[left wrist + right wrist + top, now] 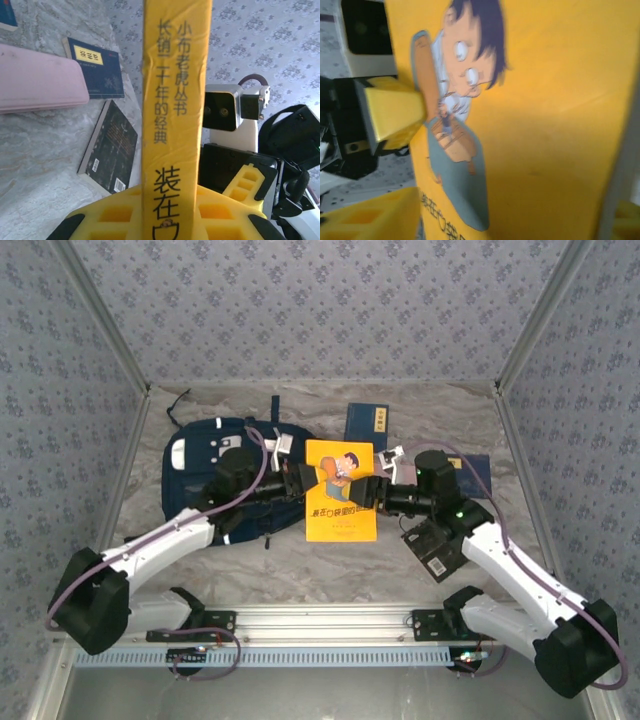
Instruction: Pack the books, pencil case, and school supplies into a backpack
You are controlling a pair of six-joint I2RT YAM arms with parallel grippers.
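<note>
The orange book [340, 502] with the cartoon figure hangs above the table between both arms. My left gripper [303, 483] is shut on its left edge; in the left wrist view the book's spine [175, 90] stands upright between the yellow pads of the left gripper [172, 222]. My right gripper [367, 490] is open at the book's right edge, and the cover [545, 115] lies between the spread jaws of the right gripper [500, 225]. The navy backpack [205, 485] lies to the left, under my left arm. The pink pencil case [40, 85] rests on the table. The school supplies are in view.
A navy book [366, 423] lies at the back, another navy book [480, 466] behind my right arm, and a black book [436, 552] under that arm. Patterned walls [320, 300] enclose the marble table [300, 570] on three sides.
</note>
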